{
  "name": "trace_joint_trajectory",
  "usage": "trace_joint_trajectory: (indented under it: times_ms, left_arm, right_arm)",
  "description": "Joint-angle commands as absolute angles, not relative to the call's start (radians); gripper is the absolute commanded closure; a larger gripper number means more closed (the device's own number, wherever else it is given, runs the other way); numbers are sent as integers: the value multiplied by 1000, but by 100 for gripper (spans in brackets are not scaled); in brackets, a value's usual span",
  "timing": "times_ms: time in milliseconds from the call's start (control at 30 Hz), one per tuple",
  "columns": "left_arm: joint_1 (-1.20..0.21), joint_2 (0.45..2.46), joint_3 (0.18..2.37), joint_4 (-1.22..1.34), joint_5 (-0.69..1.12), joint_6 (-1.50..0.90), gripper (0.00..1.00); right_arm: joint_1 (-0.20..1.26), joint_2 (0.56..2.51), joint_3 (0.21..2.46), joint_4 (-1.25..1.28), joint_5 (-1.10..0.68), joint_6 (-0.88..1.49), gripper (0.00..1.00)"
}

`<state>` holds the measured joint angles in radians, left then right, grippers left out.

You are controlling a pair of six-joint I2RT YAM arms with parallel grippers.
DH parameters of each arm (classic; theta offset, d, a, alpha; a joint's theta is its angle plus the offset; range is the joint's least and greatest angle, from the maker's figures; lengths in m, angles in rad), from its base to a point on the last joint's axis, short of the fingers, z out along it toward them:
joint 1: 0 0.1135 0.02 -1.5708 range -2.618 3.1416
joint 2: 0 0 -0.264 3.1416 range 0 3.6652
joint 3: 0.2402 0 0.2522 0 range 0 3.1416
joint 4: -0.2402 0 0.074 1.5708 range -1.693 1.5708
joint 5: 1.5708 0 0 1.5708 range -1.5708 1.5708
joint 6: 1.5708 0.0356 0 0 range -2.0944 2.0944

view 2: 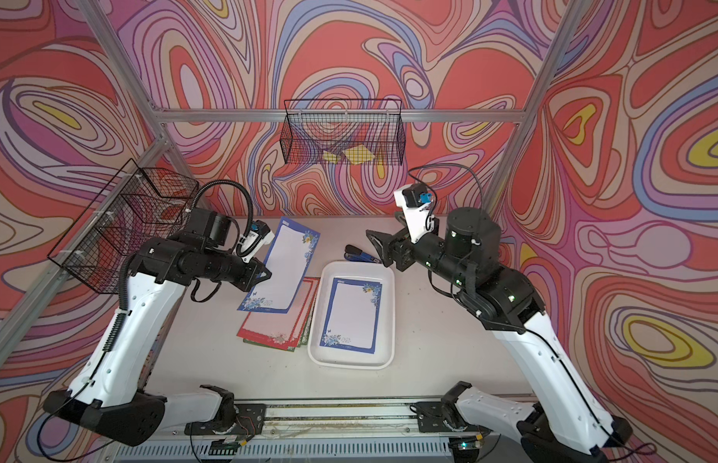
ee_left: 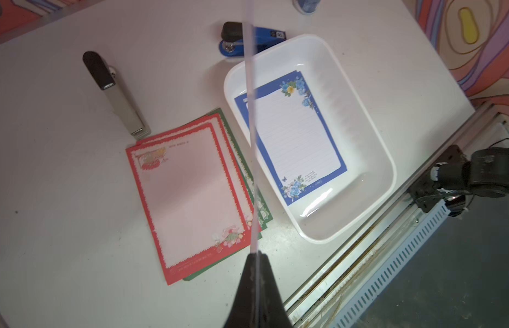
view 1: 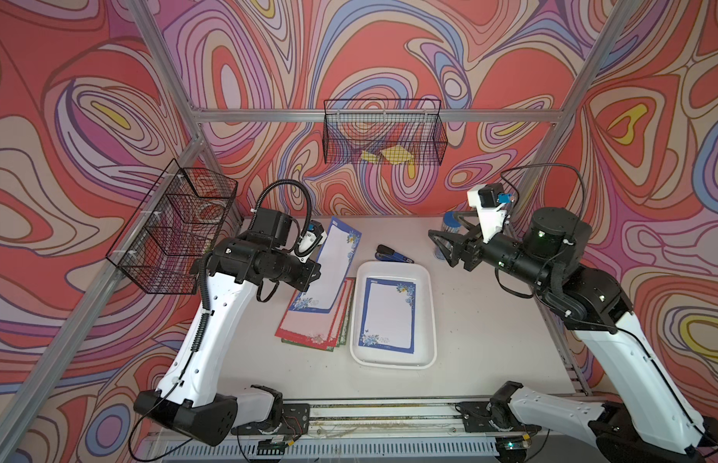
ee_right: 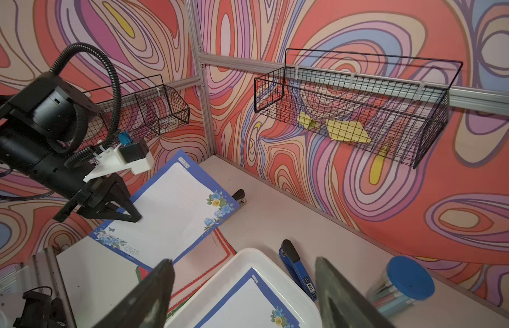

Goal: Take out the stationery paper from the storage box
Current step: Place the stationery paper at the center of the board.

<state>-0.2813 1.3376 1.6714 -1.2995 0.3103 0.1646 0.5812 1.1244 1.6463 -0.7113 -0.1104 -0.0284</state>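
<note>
Top views both show a flat, matte off-white tabletop (view 1: 489, 320) inside an aluminium frame. 2 black wire mesh baskets hang from the frame: the rear basket (view 1: 383, 132) on the back rail and the side basket (view 1: 177, 228) on the left.

The storage box (view 1: 429, 320) is shallow glossy white plastic with rounded corners and a raised rim. It rests near the middle of the tabletop. The boxed sheet (view 1: 389, 316) lies flat inside it: 1 thin rectangle with a lined white centre and a blue floral border.

The raised sheet (view 1: 333, 268), of the same blue pattern, is outside the box. It hangs tilted in the air to the box's left. Under it the pile (view 1: 317, 324) of red- and green-bordered sheets lies fanned on the tabletop, just beside the box.

The left fingers (ee_right: 131, 215) are pressed together, pinching a long edge of the raised sheet. The right fingers (view 1: 445, 248) are spread wide, hold nothing and hang above the tabletop.

Smaller items:
- A blue stapler (view 1: 391, 254) lies just behind the box.
- A silver-and-black stapler (ee_left: 114, 93) lies behind the pile.
- A clear jar (ee_right: 409, 278) with a blue lid stands at the back right.
- 2 yellow notes (view 1: 389, 155) lie in the rear basket.
</note>
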Motion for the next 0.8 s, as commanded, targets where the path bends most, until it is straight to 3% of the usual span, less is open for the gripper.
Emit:
trace_joint_trajectory:
  times_ms: [0,233,767]
  left_arm:
    - [-274,1377,1683,-1414,196,180,100]
    - [-266,1410,1635,-1359,253,158,100]
    - [-108,1483,1493,-1264,597,176,100]
  right_arm:
    - [577,1148,1679,-762,-80,-48,19]
    - [577,1152,1667,-748,-93,-39,19]
    - [577,1210,1735,-697,-235,-27,18]
